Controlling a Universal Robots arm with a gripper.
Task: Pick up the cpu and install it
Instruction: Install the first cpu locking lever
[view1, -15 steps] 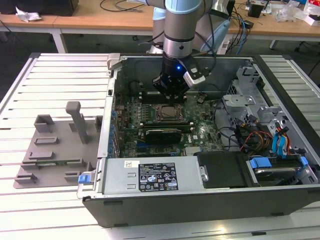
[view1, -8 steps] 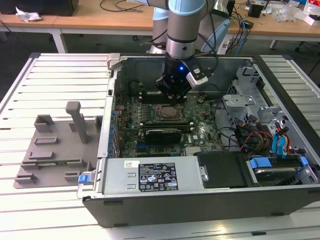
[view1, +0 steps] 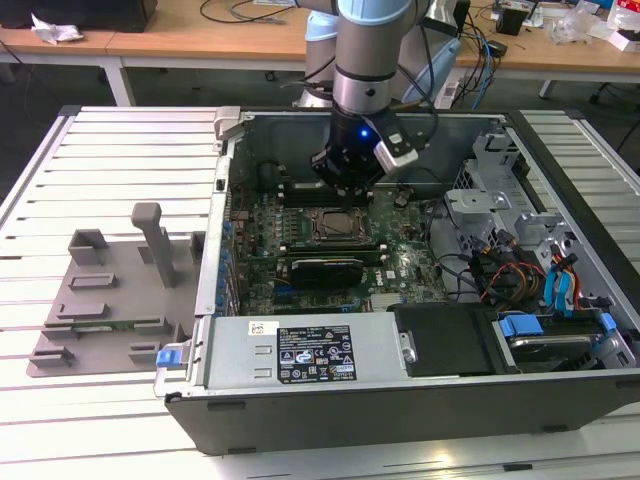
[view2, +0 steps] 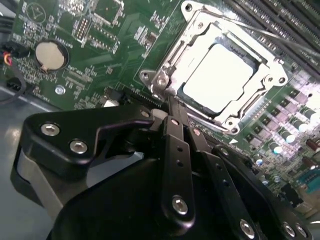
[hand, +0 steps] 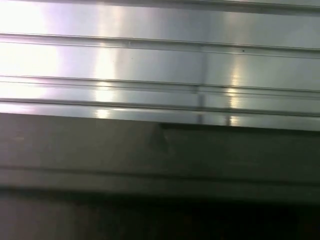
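Observation:
The cpu (view2: 217, 77), a flat square chip with a pale silver top, lies inside the socket's metal frame (view2: 167, 75) on the green motherboard (view2: 100, 60). In the second wrist view my gripper (view2: 169, 104) is shut with nothing between its thin black fingers (view2: 177, 145). Its tips sit right at the corner of the socket frame, beside the cpu and not on it. In the exterior view the gripper (view1: 345, 182) hangs inside the open computer case (view1: 215, 290), just above the socket (view1: 335, 225).
A grey fixture tray (view1: 110, 300) with upright posts lies on the slatted table at the exterior view's left. A power supply (view1: 300, 350) fills the case's near side. Drive cages and cables (view1: 520, 270) crowd its right. A coin battery (view2: 50, 55) sits on the board.

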